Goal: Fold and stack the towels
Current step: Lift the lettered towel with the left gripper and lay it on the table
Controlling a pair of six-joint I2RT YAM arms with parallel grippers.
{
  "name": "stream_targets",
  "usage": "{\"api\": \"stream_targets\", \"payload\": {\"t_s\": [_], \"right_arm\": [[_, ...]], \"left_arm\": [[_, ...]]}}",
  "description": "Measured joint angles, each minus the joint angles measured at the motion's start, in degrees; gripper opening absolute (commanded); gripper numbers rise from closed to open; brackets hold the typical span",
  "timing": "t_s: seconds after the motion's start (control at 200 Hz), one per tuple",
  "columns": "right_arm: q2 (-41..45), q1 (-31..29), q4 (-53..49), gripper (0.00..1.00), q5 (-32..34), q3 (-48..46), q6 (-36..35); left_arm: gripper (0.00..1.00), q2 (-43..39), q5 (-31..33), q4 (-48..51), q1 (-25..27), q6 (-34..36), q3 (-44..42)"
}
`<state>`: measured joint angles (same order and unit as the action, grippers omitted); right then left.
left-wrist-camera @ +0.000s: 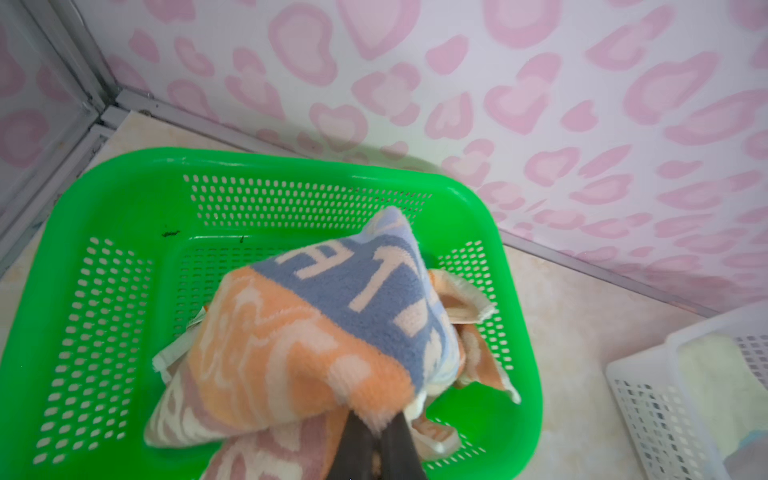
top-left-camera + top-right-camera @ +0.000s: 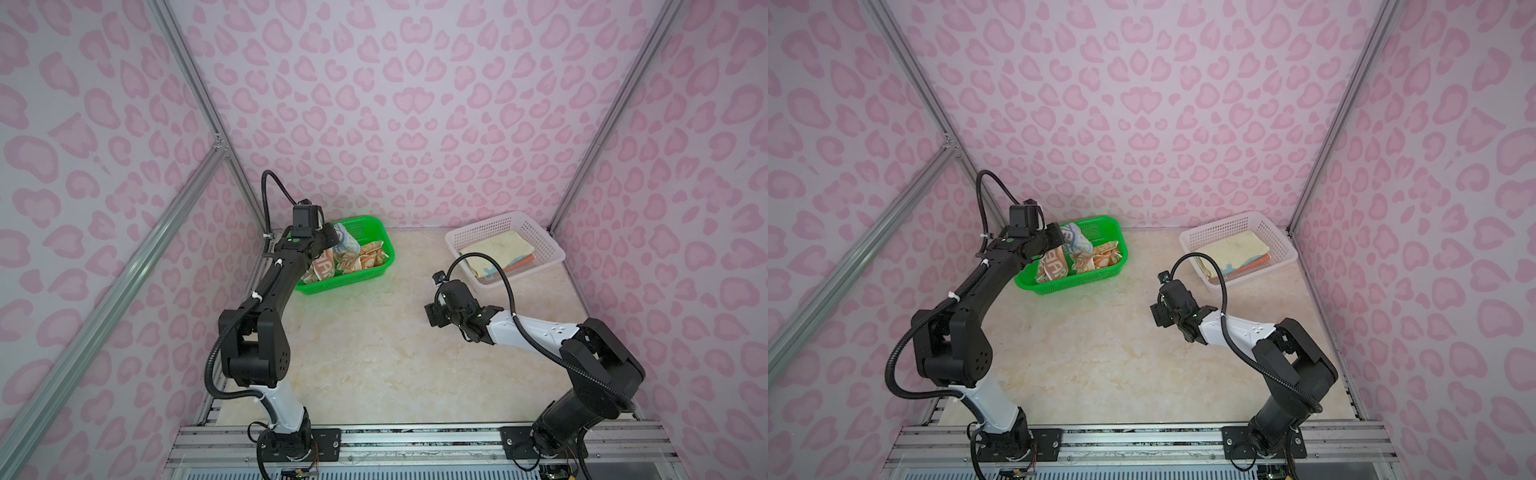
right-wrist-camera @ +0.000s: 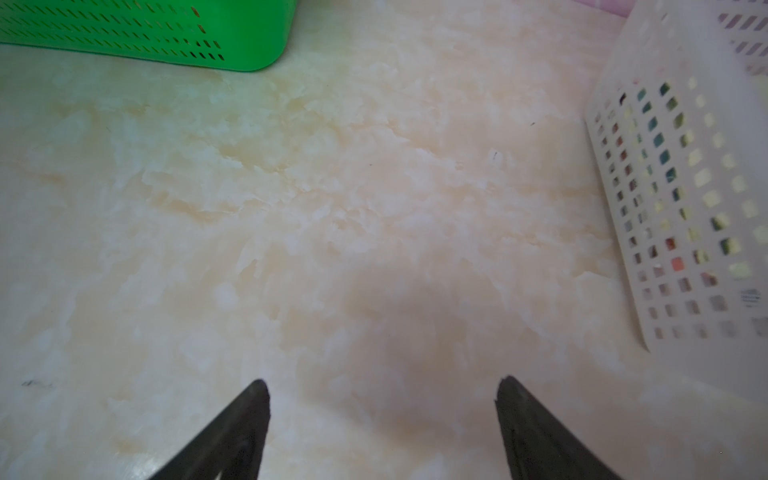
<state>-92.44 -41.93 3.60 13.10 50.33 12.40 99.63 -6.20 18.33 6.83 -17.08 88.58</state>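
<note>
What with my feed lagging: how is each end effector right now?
Left end effector: closed on the striped towel.
Right end effector: open, holding nothing.

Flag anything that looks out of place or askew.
Nothing spilled or damaged. The white basket sits skewed to the back wall, and in it the coral towel pokes out from under the pale yellow towel, so their edges are not flush.

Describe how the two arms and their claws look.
Both arms are mostly black with one white link each: the left arm near its base, the right arm at its forearm. Black ribbed cables loop along both. The left claw and right claw have dark tapered fingers.
</note>
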Motion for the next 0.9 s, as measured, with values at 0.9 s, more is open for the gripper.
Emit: {"api": "stream_targets", "payload": {"t_s": [0.9], "right_arm": [[25.79,3.3,0.28,0.86,6.23,-15.52,-3.17]], "left_arm": [[0.02,-16.9,-0.33,8.83,38.56,7.58,-11.13]]}}
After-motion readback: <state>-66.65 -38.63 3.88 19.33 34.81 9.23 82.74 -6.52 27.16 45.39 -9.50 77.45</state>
